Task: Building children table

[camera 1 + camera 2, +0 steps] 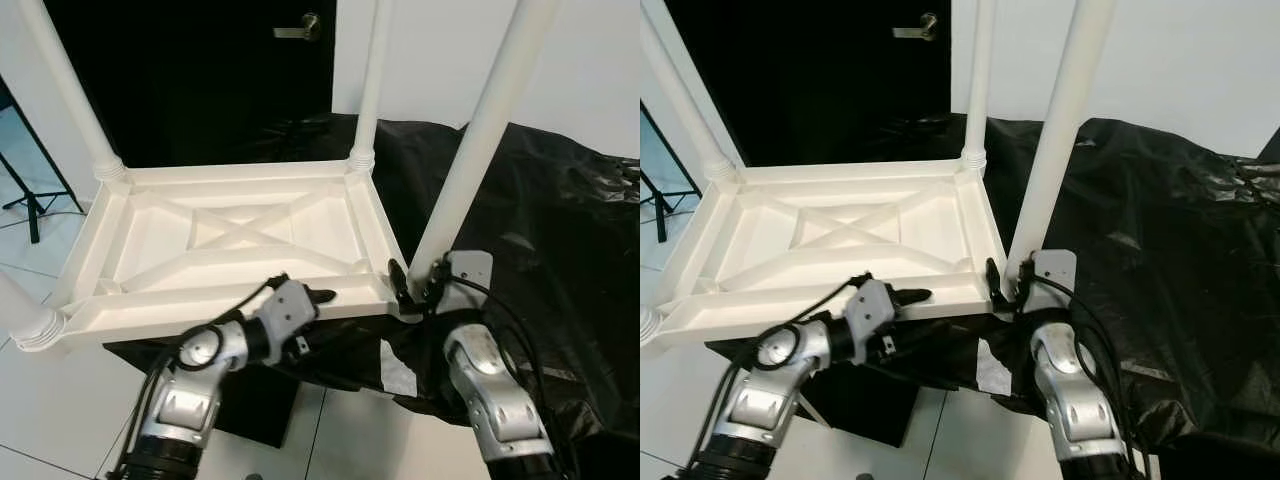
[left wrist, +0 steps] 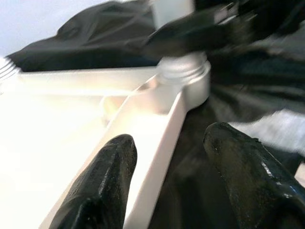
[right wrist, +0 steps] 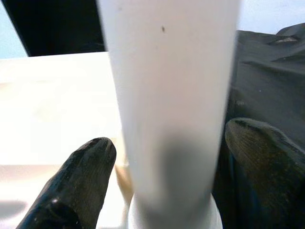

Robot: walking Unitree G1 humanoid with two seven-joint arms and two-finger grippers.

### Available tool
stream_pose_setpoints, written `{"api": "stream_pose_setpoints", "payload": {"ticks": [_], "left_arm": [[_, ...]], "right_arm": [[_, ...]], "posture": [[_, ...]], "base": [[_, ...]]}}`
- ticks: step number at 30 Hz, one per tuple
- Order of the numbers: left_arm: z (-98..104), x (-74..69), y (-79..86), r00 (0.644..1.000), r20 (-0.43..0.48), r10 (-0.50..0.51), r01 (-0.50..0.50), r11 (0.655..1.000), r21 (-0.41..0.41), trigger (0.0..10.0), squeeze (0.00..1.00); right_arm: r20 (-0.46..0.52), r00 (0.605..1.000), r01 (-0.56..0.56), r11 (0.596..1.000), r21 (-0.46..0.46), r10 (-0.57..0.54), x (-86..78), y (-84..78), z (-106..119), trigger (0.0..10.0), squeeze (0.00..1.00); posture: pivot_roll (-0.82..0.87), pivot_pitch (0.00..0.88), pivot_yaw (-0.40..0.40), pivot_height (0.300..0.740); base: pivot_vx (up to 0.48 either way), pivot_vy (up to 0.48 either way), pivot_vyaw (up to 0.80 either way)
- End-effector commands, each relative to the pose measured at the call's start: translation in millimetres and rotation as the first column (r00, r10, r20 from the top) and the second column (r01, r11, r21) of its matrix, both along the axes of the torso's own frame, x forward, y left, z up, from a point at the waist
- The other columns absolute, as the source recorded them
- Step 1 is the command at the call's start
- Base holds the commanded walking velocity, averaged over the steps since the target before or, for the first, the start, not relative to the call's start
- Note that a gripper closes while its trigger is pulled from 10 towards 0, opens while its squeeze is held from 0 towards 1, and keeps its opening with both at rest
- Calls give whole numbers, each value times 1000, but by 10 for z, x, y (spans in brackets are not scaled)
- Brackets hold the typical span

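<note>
Nearest the head camera are the two silver arms. In the left eye view the left claw [image 1: 322,296] reaches in from the lower left to the near rim of the white children's table top [image 1: 235,235], which lies upside down, its ribbed underside with crossed braces facing up. The right claw [image 1: 418,282] sits at the near right corner of that top, its black fingers spread to either side of the base of the near right leg [image 1: 478,140], which rises upright out of the corner socket. A far right leg [image 1: 370,85] and a far left leg [image 1: 70,90] also stand up from their corners, and a leg end [image 1: 30,322] shows at the near left corner. The top rests on black sheeting [image 1: 540,220] that drapes a raised surface; a dark door [image 1: 200,70] with a handle stands behind, and a white tiled floor [image 1: 60,400] lies below.

The right eye view gives the same layout, with the right claw [image 1: 1017,280] at the leg's foot.

In the left wrist view the left claw [image 2: 169,179] is open, one finger over the inside of the white rim and the other outside it above the sheeting; whether they touch the rim cannot be told.

In the right wrist view the right claw [image 3: 167,181] is open around the white leg, a black finger on each side, neither clearly pressing it.
</note>
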State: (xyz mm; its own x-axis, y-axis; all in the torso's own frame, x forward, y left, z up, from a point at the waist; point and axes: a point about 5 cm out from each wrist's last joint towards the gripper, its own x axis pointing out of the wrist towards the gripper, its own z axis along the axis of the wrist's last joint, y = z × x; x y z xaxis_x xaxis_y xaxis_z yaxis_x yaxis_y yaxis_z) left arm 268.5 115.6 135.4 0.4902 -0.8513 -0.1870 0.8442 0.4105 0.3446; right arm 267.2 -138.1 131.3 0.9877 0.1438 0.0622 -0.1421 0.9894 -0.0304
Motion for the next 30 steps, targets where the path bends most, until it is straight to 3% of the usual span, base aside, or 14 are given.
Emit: {"api": "stream_pose_setpoints", "payload": {"ticks": [1, 13, 17, 20, 26, 29, 30], "left_arm": [[21, 29, 19, 996, 32, 86, -86, 996, -24, 10000, 0], [17, -11, 404, 994, 19, 106, -107, 991, 79, 10000, 0], [18, 0, 592, 991, 24, 132, -134, 982, 133, 10000, 0], [22, 2, 612, 990, 24, 136, -138, 981, 136, 10000, 0], [66, 14, 840, 984, 24, 177, -178, 968, 179, 10000, 0], [73, 11, 901, 983, 22, 180, -181, 963, 200, 10000, 0], [74, 1, 988, 984, 14, 176, -174, 954, 245, 10000, 0]], "right_arm": [[10, 1000, -12, 1000, 7, 12, -3, -2, 31, 10000, 0], [-5, 996, -93, 995, -24, 93, -319, -139, 34, 10000, 0], [-31, 984, -176, 984, -15, 175, -430, -135, 19, 10000, 0], [-35, 981, -192, 981, -17, 191, -446, -128, 18, 10000, 0], [-68, 943, -328, 945, -9, 327, -544, -53, -1, 10000, 0], [-76, 932, -355, 935, -7, 354, -535, -31, -14, 10000, 0], [-83, 916, -393, 920, 6, 392, -475, 18, -45, 10000, 0]], "posture": [[2, 0, -65, 740], [3, 0, -34, 740], [5, 0, -24, 740], [5, 0, -24, 740], [5, 0, -8, 740], [9, 0, -6, 740], [18, 0, -4, 740]], "base": [[0, 0, 0], [0, 0, 0], [0, 0, 0], [0, 0, 0], [0, 0, 0], [0, 0, 0], [0, 0, 0]]}}
